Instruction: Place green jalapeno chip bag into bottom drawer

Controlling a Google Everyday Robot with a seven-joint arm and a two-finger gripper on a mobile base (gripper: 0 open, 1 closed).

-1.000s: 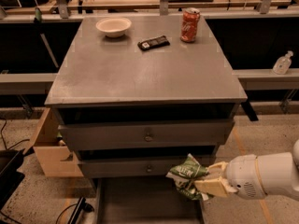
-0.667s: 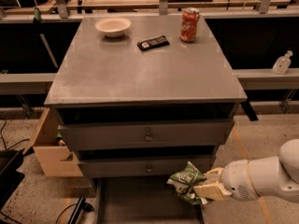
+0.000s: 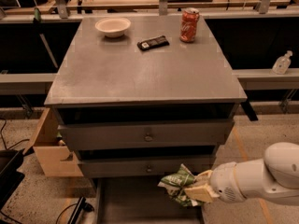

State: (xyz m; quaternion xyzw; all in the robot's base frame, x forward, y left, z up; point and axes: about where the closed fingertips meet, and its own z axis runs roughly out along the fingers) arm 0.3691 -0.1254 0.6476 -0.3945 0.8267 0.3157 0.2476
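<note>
Gripper (image 3: 197, 193) clenched on bag (image 3: 174, 185), reaching in from the right. Bag hangs over the right side of the open drawer (image 3: 135, 203), apparently just above its floor. Next move, likely: lower, release.

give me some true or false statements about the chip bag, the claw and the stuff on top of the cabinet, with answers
1. The claw grips the green jalapeno chip bag over the right side of the bottom drawer, which is pulled open. True.
2. A red can stands upright on the cabinet top, with a black bar lying between it and a white bowl. True.
3. The chip bag rests on the cabinet top. False: it is held low down, in front of the drawers.
4. The black bar sits inside the bowl. False: it lies flat on the top, apart from the bowl.
</note>
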